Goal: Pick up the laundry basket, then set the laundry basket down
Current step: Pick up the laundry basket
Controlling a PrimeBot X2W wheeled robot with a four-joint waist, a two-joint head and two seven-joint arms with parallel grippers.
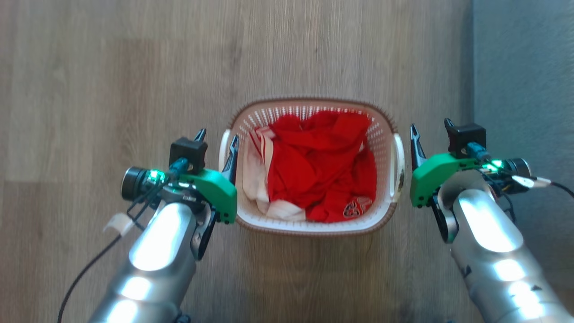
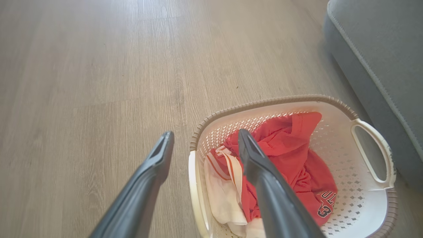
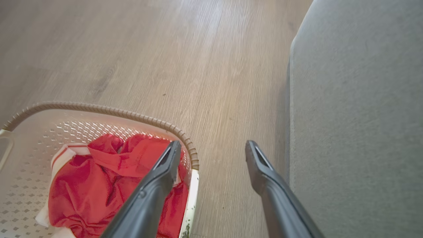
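The laundry basket [image 1: 309, 226] stands on the wood floor in the middle of the head view, cream-white with a brown rim, holding red clothes [image 1: 323, 166] and a white striped piece [image 1: 253, 170]. My left gripper [image 1: 217, 140] is open at the basket's left handle [image 1: 223, 148]; in the left wrist view [image 2: 205, 134] one finger hangs over the floor and the other over the clothes, with the basket [image 2: 274, 100] rim between them. My right gripper [image 1: 430, 127] is open beside the right handle [image 1: 398, 161]. In the right wrist view [image 3: 214, 144] its inner finger crosses the basket [image 3: 99, 109] rim.
A grey upholstered piece of furniture [image 1: 524, 67] runs along the right, close to my right arm, and also shows in the wrist views [image 2: 380, 49] [image 3: 357, 115]. Open wood floor [image 1: 112, 67] lies ahead and to the left. Dark cables hang from both wrists.
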